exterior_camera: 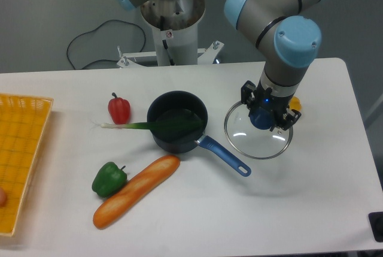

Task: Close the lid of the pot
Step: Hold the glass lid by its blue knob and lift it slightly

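Observation:
The dark navy pot [177, 119] stands uncovered at the table's middle, its blue handle [224, 156] pointing toward the front right. A green leek [152, 126] lies across its rim and sticks out to the left. The clear glass lid [258, 132] is held up above the table to the right of the pot, close to the handle. My gripper [264, 117] is straight above the lid's centre, with its fingers on either side of the blue knob. The knob is mostly hidden by the fingers, which grip it.
A red pepper [119, 109] sits left of the pot. A green pepper [109, 179] and a long bread loaf [136, 190] lie in front of it. A yellow basket [21, 149] fills the left edge. The robot base [172, 26] stands behind the pot.

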Robot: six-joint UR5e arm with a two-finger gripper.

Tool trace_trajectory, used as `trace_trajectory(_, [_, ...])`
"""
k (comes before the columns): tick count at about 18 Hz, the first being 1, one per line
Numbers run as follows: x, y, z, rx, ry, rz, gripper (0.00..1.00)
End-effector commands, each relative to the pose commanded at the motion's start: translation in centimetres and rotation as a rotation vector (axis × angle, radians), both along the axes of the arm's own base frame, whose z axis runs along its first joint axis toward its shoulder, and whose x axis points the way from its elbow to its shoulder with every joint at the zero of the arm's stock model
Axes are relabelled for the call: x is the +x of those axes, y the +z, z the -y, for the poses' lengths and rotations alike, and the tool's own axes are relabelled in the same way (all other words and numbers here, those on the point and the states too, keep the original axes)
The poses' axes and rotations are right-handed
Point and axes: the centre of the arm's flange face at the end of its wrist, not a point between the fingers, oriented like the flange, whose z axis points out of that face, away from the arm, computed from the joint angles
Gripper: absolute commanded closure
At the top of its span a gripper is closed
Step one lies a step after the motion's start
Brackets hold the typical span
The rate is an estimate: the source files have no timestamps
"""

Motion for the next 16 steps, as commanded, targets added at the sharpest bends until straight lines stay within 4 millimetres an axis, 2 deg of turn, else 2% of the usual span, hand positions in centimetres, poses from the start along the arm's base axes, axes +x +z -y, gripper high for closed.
trace_trajectory(13, [0.36, -0.34, -0.32, 0.079, 0.013, 0.047, 0.73])
trace_trajectory(16, [0.08, -0.68, 0.33, 0.080, 0.025, 0.055, 0.73])
